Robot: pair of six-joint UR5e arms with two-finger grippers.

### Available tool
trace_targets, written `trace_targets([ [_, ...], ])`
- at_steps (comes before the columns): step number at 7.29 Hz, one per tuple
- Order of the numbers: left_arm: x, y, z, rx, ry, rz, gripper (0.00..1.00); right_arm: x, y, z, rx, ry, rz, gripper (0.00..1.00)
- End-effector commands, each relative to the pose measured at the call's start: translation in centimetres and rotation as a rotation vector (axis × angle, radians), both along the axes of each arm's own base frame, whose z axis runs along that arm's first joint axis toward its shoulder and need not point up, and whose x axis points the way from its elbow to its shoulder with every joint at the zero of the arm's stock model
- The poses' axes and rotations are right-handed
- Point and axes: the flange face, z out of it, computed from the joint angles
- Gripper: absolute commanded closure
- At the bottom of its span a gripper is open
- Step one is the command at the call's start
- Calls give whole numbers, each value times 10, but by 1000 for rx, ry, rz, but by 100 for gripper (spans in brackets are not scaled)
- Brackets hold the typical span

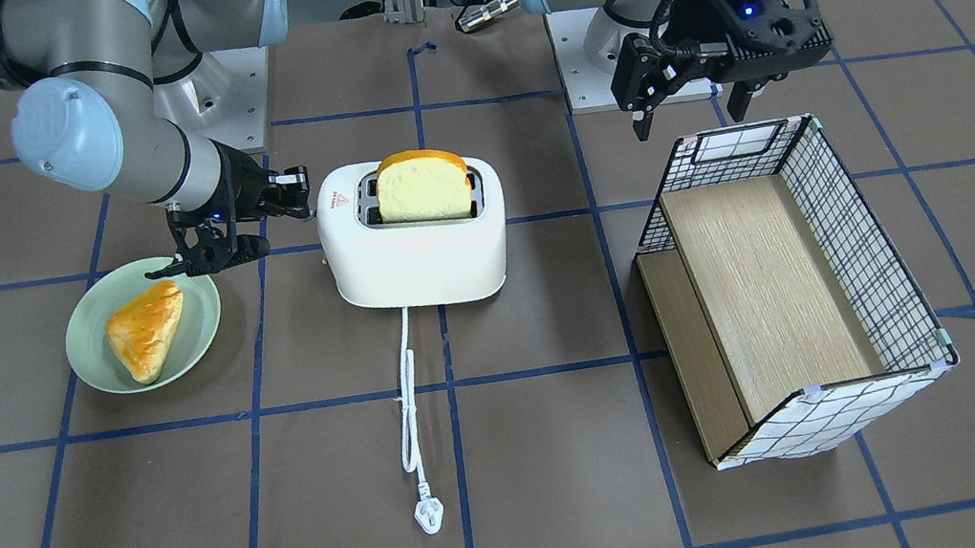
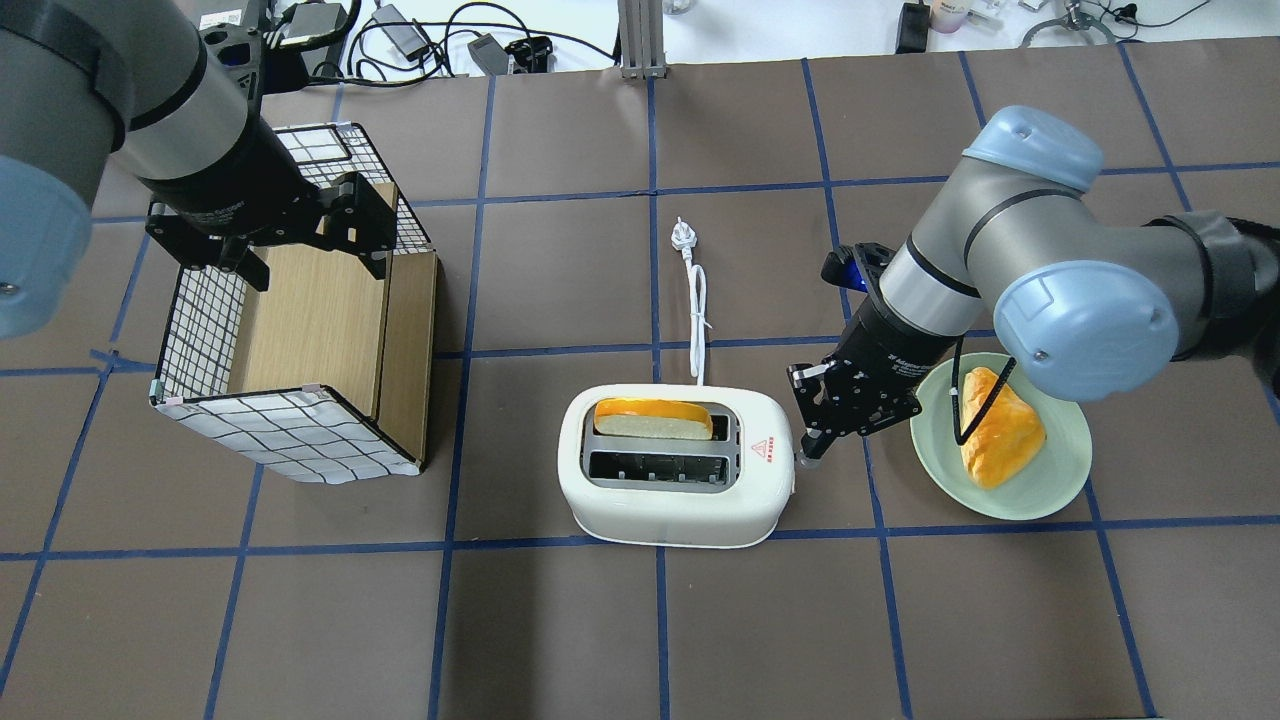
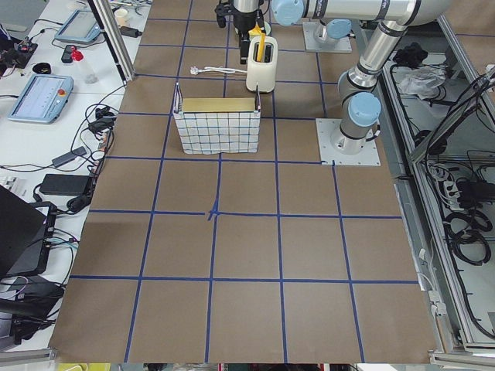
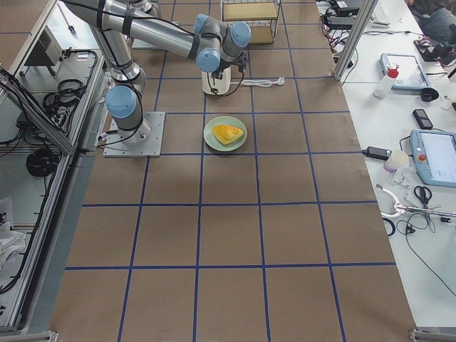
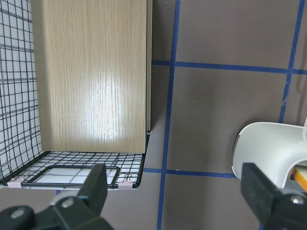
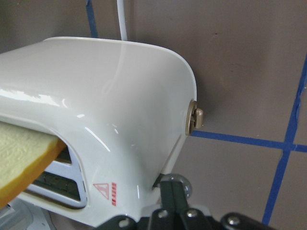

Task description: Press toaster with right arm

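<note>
The white toaster (image 1: 416,251) stands mid-table with a bread slice (image 1: 424,187) upright in one slot; it also shows in the overhead view (image 2: 680,500) and fills the right wrist view (image 6: 96,105). My right gripper (image 2: 812,448) is shut and empty, its tips at the toaster's end wall by the red triangle mark; it also shows in the front view (image 1: 216,254) and the right wrist view (image 6: 171,187). A beige knob (image 6: 196,120) sticks out of that end wall. My left gripper (image 2: 312,262) hangs open above the basket's edge, and also shows in the left wrist view (image 5: 177,191).
A green plate (image 2: 1060,490) with a triangular bread piece (image 2: 1000,430) lies under the right arm's wrist. The toaster's cord (image 2: 697,310) runs away from me to its plug. A wire-grid basket (image 1: 871,255) with a wooden board stands on my left.
</note>
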Motion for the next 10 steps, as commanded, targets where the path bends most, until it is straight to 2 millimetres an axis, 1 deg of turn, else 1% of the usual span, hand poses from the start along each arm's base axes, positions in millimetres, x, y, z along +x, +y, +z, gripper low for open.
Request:
trace_targets([
  [1, 0, 0, 0, -1, 0, 0, 0, 0, 3, -8, 12, -3, 9, 100],
  [10, 0, 0, 0, 1, 0, 0, 0, -1, -9, -36, 47, 2, 11, 100],
])
